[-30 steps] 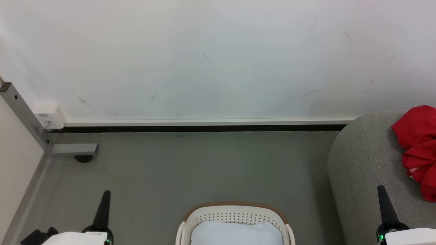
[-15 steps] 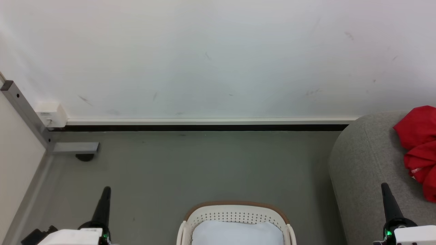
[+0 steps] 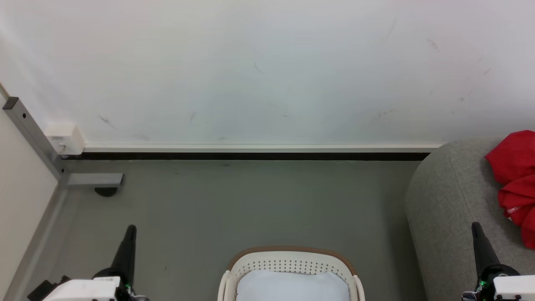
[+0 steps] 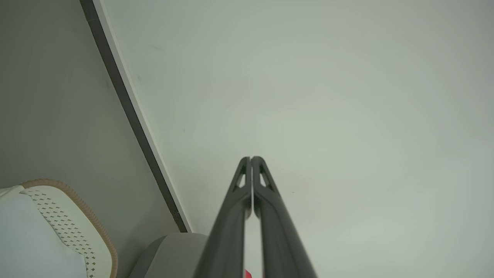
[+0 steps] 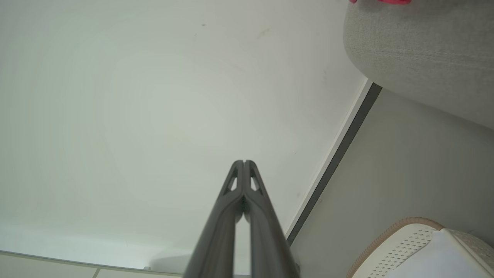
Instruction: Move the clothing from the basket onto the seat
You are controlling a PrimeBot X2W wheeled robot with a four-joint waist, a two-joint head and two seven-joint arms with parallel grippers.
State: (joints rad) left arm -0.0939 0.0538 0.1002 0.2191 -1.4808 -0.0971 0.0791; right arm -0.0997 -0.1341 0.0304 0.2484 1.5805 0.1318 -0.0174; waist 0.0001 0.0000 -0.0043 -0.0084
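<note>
1. Where you look from the head, the clothing (image 3: 516, 175) lies on the seat (image 3: 451, 200). The basket (image 3: 292, 261) shows a pale pad (image 3: 292, 286), so the task seems done.
2. Left wrist: your left gripper (image 4: 251, 159) is clenched and empty, probably because nothing is left to carry.
3. Right wrist: your right gripper (image 5: 244, 162) is likewise clenched, clear of the seat.

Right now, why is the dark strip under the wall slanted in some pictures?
Head view: the dark strip runs level, light even. Left wrist view: camera tilted, strip slants; the shut left tool looks slightly soft. Right wrist view: strip slants the opposite way.
</note>
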